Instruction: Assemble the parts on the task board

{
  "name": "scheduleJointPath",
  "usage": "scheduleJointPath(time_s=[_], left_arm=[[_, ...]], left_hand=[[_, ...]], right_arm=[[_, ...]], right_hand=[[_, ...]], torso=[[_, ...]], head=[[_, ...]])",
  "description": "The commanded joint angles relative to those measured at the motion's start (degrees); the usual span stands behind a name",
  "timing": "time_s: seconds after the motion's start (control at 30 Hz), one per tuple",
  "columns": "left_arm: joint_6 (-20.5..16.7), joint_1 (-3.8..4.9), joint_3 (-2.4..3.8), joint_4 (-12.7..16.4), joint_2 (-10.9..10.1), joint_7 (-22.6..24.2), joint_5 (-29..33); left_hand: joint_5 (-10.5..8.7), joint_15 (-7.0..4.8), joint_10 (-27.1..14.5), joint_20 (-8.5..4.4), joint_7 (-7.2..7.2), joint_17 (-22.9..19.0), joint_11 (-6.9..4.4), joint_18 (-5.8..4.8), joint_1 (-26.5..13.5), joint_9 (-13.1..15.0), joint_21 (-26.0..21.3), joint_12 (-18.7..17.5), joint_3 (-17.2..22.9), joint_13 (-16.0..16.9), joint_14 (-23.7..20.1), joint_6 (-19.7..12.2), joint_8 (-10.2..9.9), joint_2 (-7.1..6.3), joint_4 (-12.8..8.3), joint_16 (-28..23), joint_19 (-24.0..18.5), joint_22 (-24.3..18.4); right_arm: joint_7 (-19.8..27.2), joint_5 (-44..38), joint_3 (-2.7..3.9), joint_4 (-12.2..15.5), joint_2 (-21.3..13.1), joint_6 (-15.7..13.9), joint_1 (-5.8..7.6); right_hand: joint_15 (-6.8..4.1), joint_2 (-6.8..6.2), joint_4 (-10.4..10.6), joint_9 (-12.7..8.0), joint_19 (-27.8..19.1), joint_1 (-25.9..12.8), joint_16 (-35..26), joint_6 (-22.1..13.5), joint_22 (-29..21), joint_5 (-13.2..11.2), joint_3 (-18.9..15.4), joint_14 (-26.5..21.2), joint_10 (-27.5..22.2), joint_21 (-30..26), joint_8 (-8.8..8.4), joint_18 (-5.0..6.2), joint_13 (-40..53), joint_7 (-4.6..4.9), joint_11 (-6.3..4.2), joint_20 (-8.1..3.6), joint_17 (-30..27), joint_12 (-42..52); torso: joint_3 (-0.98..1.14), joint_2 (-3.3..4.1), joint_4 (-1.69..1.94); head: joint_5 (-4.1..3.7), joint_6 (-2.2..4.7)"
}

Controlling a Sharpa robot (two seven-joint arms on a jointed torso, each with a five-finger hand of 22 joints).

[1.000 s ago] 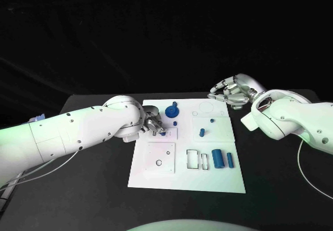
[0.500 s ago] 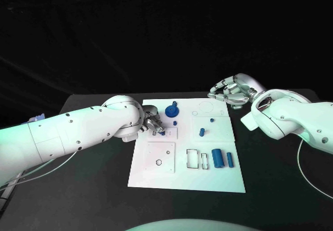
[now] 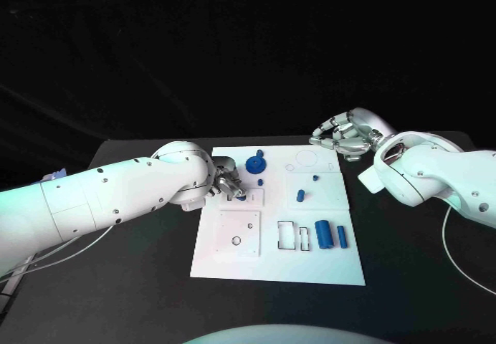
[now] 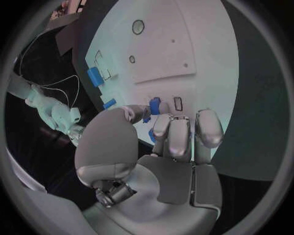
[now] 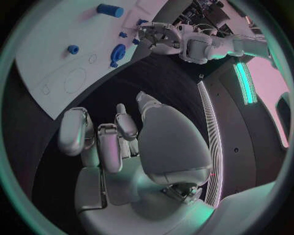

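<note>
The white task board [image 3: 310,269] lies in the middle of the black table. My left hand [image 3: 229,185] rests at the board's left edge, its thumb and fingers [image 4: 178,129] curled round a small blue part [image 4: 154,106] that sits low on the board [image 4: 178,44]. My right hand [image 3: 346,136] hovers off the board's far right corner with its fingers [image 5: 101,139] curled in and nothing in them. On the board lie a round blue part [image 3: 255,167], a blue peg [image 3: 299,195], a thick blue cylinder [image 3: 323,235] and a slimmer one [image 3: 342,237].
A square white plate with holes [image 3: 242,233] occupies the board's near left, beside two rectangular slots [image 3: 287,237]. In the right wrist view the board [image 5: 43,54] shows the cylinder [image 5: 110,10], the peg [image 5: 73,49] and my left hand [image 5: 162,36]. Black table surrounds the board.
</note>
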Motion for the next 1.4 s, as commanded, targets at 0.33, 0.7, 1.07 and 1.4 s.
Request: scheduleJointPath(time_s=[0.33, 0.7, 1.07, 1.4], left_arm=[[1.80, -0.11, -0.04, -0.23, 0.42, -0.16, -0.17], [2.65, -0.12, -0.05, -0.98, 1.11, -0.44, 0.66], [3.47, -0.16, -0.29, -1.88, 1.75, -0.74, 1.42], [3.66, -0.16, -0.34, -2.29, 2.03, -0.84, 1.70]], left_hand=[[0.51, -0.51, 0.30, 0.01, -0.69, -0.06, 0.06, -0.60, -0.36, -0.03, 0.41, 0.07, 12.15, -0.09, 0.53, 0.93, 0.12, 0.16, -12.41, 0.37, 0.35, 0.06], [0.37, -0.57, 0.28, -0.02, -0.89, -0.08, -0.05, -0.63, -1.58, 0.11, 0.45, -0.41, 11.21, -0.95, 0.54, 1.38, 0.22, 0.91, -11.66, 0.37, 0.37, 0.21], [-0.53, -0.89, 1.15, -0.27, -1.54, -0.08, -0.50, -0.69, -3.87, 0.63, 0.45, 0.42, 7.21, 0.37, 0.55, 2.34, 0.47, 1.92, -9.63, 0.41, 0.51, 0.51], [-1.17, -1.08, 1.28, -0.46, -1.86, -0.09, -0.72, -0.77, -5.43, 0.71, 0.48, 0.68, 2.77, 0.80, 0.55, 2.97, 0.10, 2.07, -7.16, 0.43, 0.76, 0.84]], right_arm=[[-0.01, -0.48, 0.01, 0.07, 0.02, 0.49, -0.02], [-0.03, -0.48, 0.01, 0.10, -0.03, 0.47, -0.02], [-0.02, -0.48, 0.01, 0.11, -0.10, 0.42, -0.02], [0.00, -0.48, 0.01, 0.14, -0.14, 0.36, -0.02]], right_hand=[[-0.32, 0.00, 0.11, 0.08, -0.43, -0.52, -0.37, -0.25, -0.03, -0.05, -0.21, 3.52, -0.43, -0.19, 0.39, 0.76, -0.01, 0.03, 0.06, 0.02, 4.41, -0.28], [-0.33, 0.06, 0.12, 0.13, -0.45, -0.70, -0.42, -0.28, -0.08, 0.04, -0.32, 3.50, -0.46, -0.28, 0.51, 0.77, -0.06, 0.02, 0.05, 0.01, 4.31, -0.31], [-0.33, 0.06, 0.12, 0.13, -0.45, -0.70, -0.42, -0.28, -0.08, 0.04, -0.32, 3.50, -0.46, -0.28, 0.51, 0.77, -0.06, 0.02, 0.05, 0.01, 4.31, -0.31], [-0.33, 0.07, 0.13, 0.15, -0.47, -0.76, -0.45, -0.30, -0.11, 0.06, -0.36, 3.49, -0.52, -0.34, 0.54, 0.78, -0.14, 0.01, 0.04, 0.00, 4.26, -0.38]], torso=[[0.01, 0.02, -0.05], [0.03, 0.06, -0.07], [-0.01, 0.02, -0.01], [0.01, 0.02, -0.03]], head=[[0.05, 0.00], [-0.01, -0.06], [-0.15, -0.06], [-0.26, -0.16]])
